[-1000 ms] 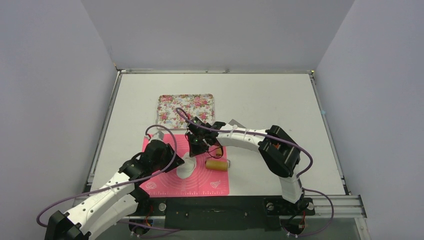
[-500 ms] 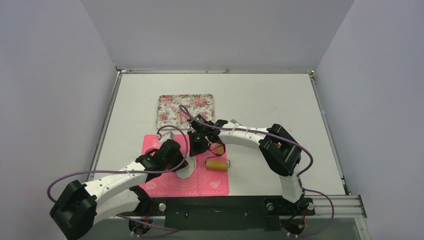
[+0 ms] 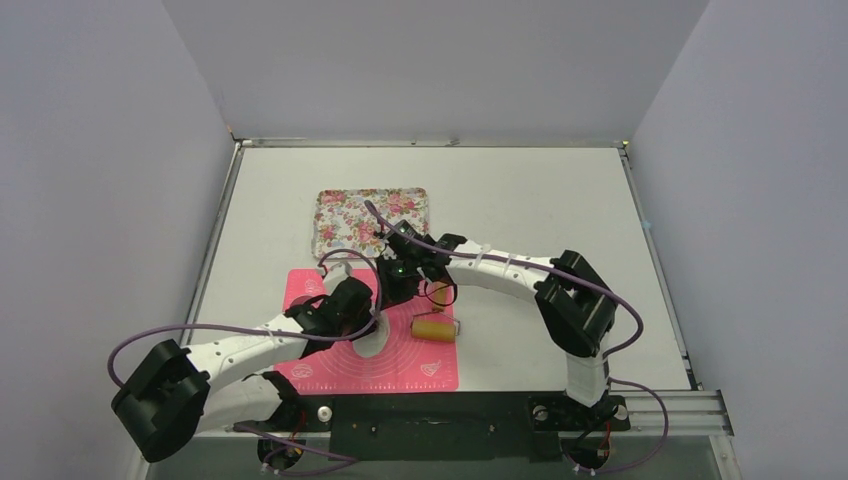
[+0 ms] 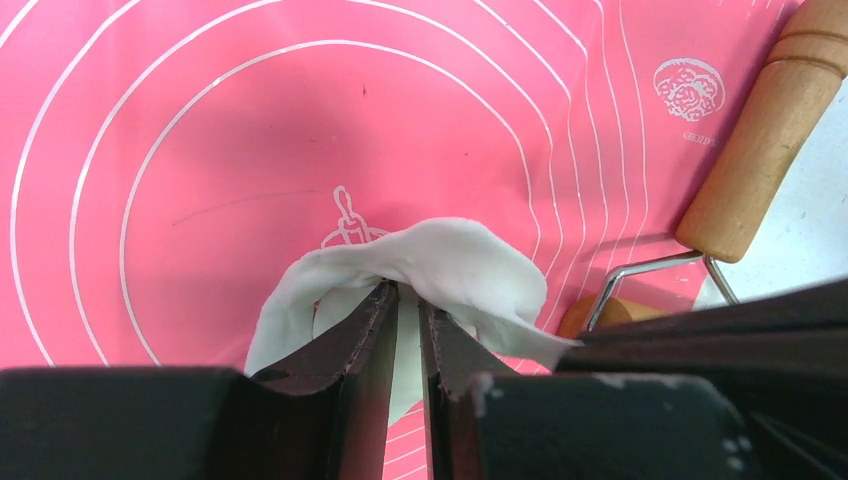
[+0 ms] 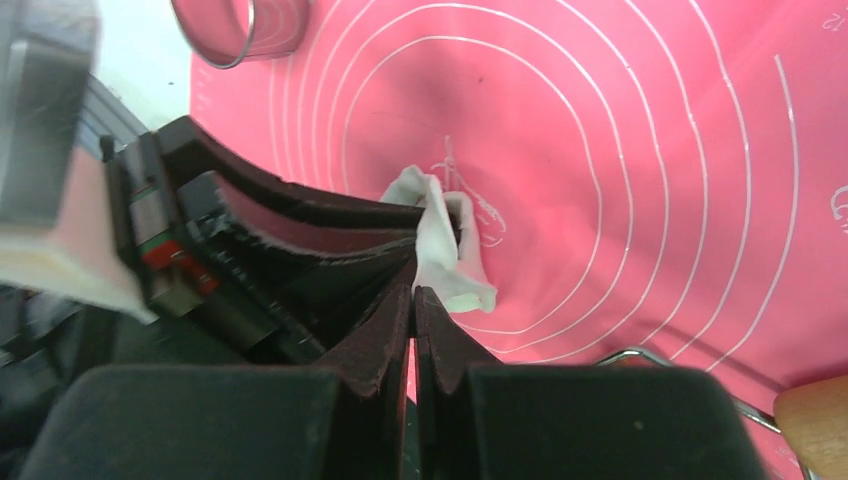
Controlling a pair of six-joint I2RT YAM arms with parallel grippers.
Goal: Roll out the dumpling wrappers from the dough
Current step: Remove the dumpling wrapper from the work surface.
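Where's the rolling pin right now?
In the top view, the rolling pin lies across the pink mat's right edge, just right of the white dough near the mat's middle.

- Left gripper [image 4: 405, 300], pinching the dough sheet [image 4: 450, 265]: the closed right gripper [image 5: 413, 292] crowds its right side.
- Rolling pin [image 4: 765, 130] blocks ahead-right.
- Bare mat [image 4: 200, 120] lies ahead-left.

My pink mat [image 4: 200, 120] carries one small line of print [image 4: 700, 113] under a doughnut drawing [image 4: 690, 78], in the corner beside the rolling pin's wooden handle [image 4: 770, 130]. It is too small and blurred for me to read. A cropped mark [image 5: 836, 18] at the mat's edge may be a number.
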